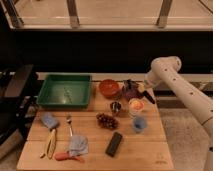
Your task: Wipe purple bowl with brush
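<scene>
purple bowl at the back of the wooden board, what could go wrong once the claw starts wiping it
1. The claw hangs at the right rim of the round dark purple bowl; a leftward push could shove it into the round orange-red bowl beside it.
2. A small metal cup and a pale orange cup stand just in front; a low sweep might knock them over.

Dim and warm-toned throughout. Brightest beyond the far edge of the counter [140, 155], then near black just behind it. Only soft, faint shadows on the wood. Leaves the gripper [142, 92] in half-shade above the far right corner.
</scene>
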Robot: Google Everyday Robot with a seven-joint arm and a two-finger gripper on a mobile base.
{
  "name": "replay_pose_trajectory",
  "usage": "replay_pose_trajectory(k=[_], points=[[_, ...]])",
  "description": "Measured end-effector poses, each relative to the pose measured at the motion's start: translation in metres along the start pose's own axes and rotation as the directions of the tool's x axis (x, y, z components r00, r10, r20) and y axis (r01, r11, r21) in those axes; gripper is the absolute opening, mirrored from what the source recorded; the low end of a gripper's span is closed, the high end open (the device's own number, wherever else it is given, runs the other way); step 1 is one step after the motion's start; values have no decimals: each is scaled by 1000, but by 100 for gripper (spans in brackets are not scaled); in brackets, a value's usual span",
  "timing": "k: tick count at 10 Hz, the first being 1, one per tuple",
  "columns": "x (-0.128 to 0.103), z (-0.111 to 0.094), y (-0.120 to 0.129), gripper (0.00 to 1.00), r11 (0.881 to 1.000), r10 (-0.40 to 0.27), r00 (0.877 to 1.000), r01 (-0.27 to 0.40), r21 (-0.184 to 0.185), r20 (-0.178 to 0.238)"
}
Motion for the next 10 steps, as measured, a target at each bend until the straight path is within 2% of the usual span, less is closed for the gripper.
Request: replay_pose_trajectory(k=[1,3,6,8,10], points=[[-8,3,-8,0,1000,5,1000,-5,12,13],[-31,3,-7,0,999,32,999,-33,17,43],[-62,-5,23,0,995,96,993,-95,-12,71],[-62,-8,35,0,993,113,991,-111,-33,68],[-40,-7,40,0,994,102,994,-100,-38,42]])
